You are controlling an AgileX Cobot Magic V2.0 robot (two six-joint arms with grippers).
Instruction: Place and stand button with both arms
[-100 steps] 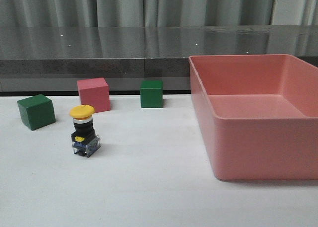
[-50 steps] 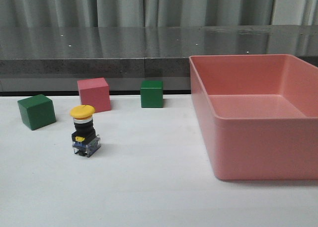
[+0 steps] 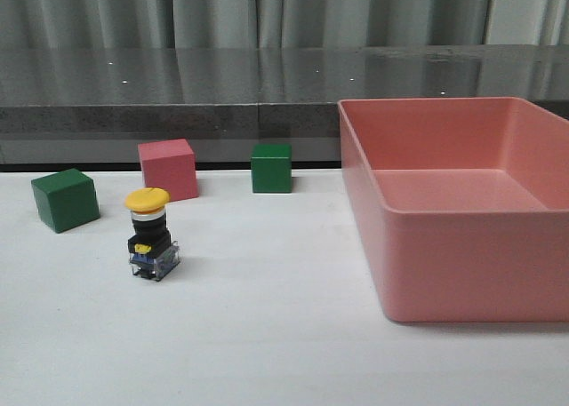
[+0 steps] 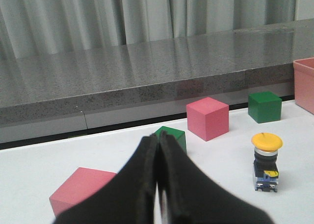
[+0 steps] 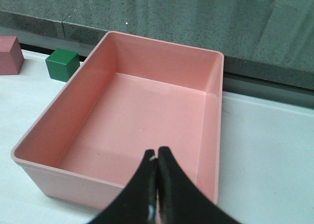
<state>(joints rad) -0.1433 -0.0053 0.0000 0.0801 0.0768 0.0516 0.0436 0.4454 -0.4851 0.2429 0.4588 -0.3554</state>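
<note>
The button [image 3: 151, 235] stands upright on the white table, yellow cap on top and clear and blue base down, at the left in the front view. It also shows in the left wrist view [image 4: 266, 161]. My left gripper [image 4: 158, 140] is shut and empty, well back from the button and off to its side. My right gripper [image 5: 157, 153] is shut and empty, in front of the pink bin's near wall. Neither gripper shows in the front view.
A large empty pink bin [image 3: 462, 273] fills the right side and shows in the right wrist view [image 5: 44, 170]. A pink cube [image 3: 167, 169] and two green cubes [image 3: 64, 199] [image 3: 271, 167] stand behind the button. Another pink cube [image 4: 81, 189] lies close to my left gripper.
</note>
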